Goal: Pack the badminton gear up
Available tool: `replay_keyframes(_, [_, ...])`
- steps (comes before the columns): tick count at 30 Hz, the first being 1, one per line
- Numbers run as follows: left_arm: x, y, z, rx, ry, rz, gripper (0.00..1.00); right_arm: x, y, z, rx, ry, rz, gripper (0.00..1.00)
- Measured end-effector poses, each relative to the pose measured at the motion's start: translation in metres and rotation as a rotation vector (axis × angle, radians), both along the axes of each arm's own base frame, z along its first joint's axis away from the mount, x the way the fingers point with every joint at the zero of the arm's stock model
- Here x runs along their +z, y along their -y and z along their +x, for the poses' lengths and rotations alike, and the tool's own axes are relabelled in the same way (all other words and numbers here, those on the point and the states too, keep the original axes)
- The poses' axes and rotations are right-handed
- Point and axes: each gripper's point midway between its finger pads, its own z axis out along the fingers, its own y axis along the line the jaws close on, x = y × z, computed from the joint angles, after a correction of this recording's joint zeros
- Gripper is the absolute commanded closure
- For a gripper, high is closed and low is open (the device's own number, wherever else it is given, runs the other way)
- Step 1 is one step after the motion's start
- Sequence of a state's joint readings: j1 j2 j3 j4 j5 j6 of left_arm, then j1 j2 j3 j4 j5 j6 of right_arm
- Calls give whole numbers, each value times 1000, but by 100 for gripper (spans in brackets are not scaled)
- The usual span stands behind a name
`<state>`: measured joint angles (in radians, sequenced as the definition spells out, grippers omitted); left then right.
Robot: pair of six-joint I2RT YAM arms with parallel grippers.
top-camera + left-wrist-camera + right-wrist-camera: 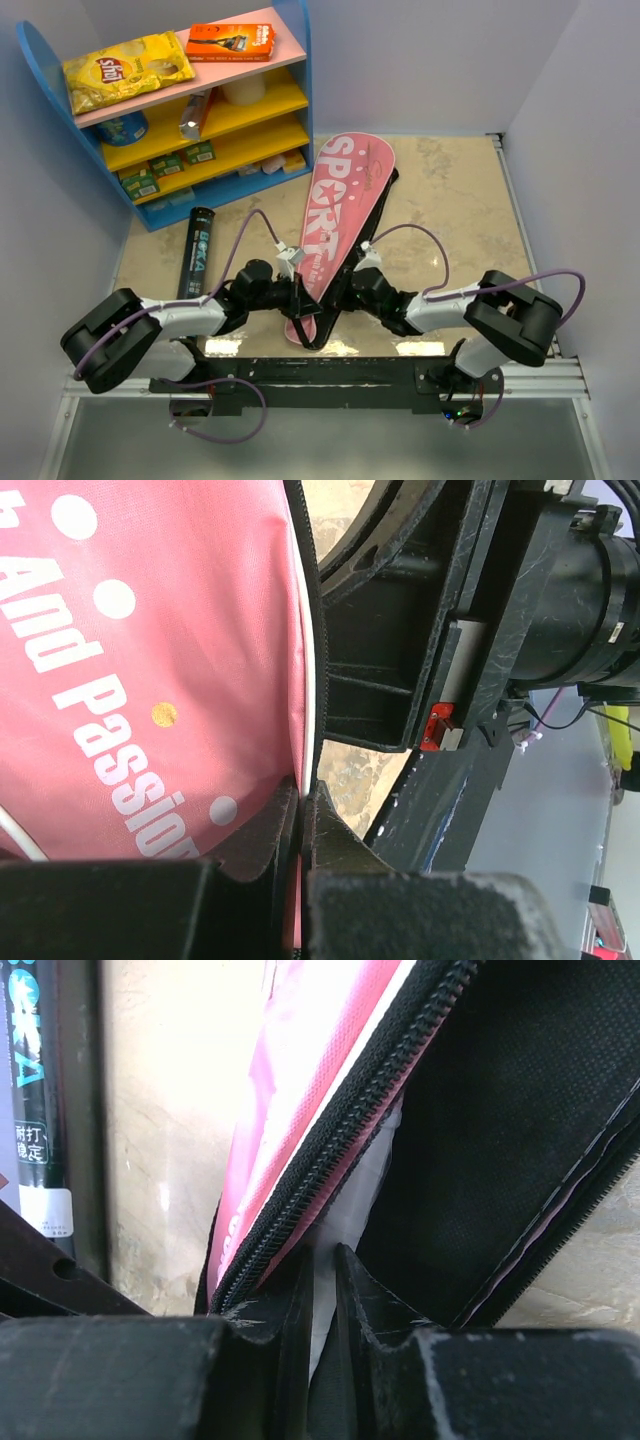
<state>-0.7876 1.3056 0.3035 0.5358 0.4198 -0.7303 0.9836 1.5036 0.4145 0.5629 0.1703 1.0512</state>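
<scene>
- The pink "SPORT" racket cover (335,210) lies slanted on the table (450,200) — wide end toward the back, narrow end down by the arm bases.
- The left gripper (303,300) comes in from the left at that narrow end. In the left wrist view its fingers (345,855) are clamped tight on the cover's black-edged rim, with pink fabric pinched between them.
- The right gripper (345,288) sits just across from it on the cover's right side. Its jaws are nearly closed, pinching a pale inner layer right beside the zipper (350,1140). The cover's black side falls open to the right there.
- The two grippers are close together, with the cover's tail between them.
- The long black tube (197,255) lies on the table left of the cover — apart from it, and neither arm touches it.
- At the back left there's a blue shelf (300,100) with a yellow chip bag (125,70) and an orange box (230,42) on its top level.
</scene>
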Motion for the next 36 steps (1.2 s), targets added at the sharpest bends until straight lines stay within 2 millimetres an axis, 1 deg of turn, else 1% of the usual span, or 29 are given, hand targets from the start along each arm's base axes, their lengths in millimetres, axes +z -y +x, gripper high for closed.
replay_keyframes(3, [1, -1, 0, -1, 9, 4, 100, 1, 1, 0, -4, 7, -7, 74])
replay_keyframes(6, [2, -2, -1, -6, 12, 11, 99, 3, 8, -6, 3, 3, -49, 66])
replay_keyframes(9, [2, -1, -2, -10, 14, 20, 94, 13, 21, -13, 7, 8, -103, 61])
replay_keyframes(10, [2, -2, -2, -11, 14, 25, 90, 18, 25, -14, 2, 11, -114, 60])
replay_keyframes(11, [1, -2, -2, -11, 15, 29, 81, 24, 30, -14, -7, 18, -123, 59])
replay_keyframes(13, [0, -2, -2, -14, 17, 39, 67, 36, 40, -14, -27, 30, -144, 57])
replay_keyframes(14, [0, -2, -2, -17, 20, 41, 36, 39, 44, -14, -33, 33, -152, 57])
replay_keyframes(16, [2, 0, -2, -28, 27, 36, 0, 45, 55, -15, -54, 38, -185, 56])
replay_keyframes(18, [8, 3, -2, -38, 35, 18, 0, 47, 67, -15, -79, 40, -219, 55])
replay_keyframes(22, [32, 8, -5, -71, 70, -48, 0, 44, 85, -17, -108, 31, -292, 53])
replay_keyframes(25, [52, 13, -4, -84, 106, -90, 0, 44, 89, -14, -121, 33, -334, 52])
replay_keyframes(27, [68, 19, 2, -85, 134, -118, 0, 48, 89, -8, -136, 40, -364, 52])
replay_keyframes(30, [90, 34, 13, -97, 172, -161, 0, 62, 85, 6, -166, 65, -392, 53])
replay_keyframes(32, [98, 45, 23, -100, 184, -179, 0, 75, 86, 18, -187, 85, -393, 54])
replay_keyframes(34, [99, 58, 34, -102, 188, -191, 0, 93, 92, 36, -229, 108, -380, 55])
replay_keyframes(36, [91, 67, 43, -100, 179, -189, 0, 109, 105, 56, -286, 132, -369, 56])
